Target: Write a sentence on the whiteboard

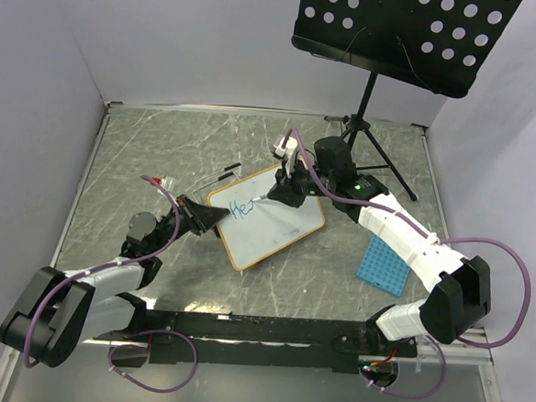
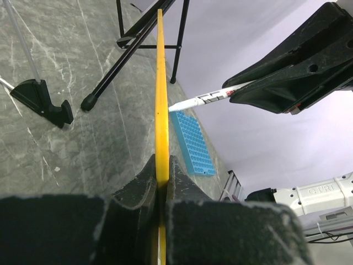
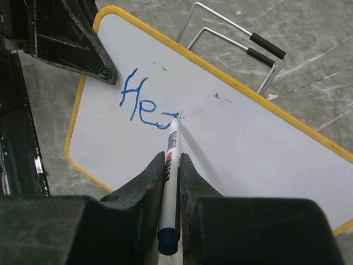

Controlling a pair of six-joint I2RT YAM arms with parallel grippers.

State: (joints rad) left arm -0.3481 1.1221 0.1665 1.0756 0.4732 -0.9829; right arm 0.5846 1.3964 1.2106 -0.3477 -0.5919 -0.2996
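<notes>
The whiteboard (image 1: 271, 221) lies tilted on the grey table, white with a yellow-orange frame (image 3: 231, 77). My left gripper (image 1: 207, 217) is shut on its left edge, seen edge-on in the left wrist view (image 2: 161, 83). My right gripper (image 1: 282, 191) is shut on a white marker (image 3: 170, 165) with a blue end. The marker tip touches the board at the end of the blue lettering (image 3: 144, 102), which reads "He" plus a partial stroke. The lettering also shows in the top view (image 1: 241, 208). The marker also shows in the left wrist view (image 2: 207, 98).
A blue grid tray (image 1: 385, 263) lies right of the board, also in the left wrist view (image 2: 193, 142). A black music stand (image 1: 399, 31) with tripod legs (image 2: 132, 49) stands at the back. A wire board holder with black feet (image 3: 259, 49) lies behind the board.
</notes>
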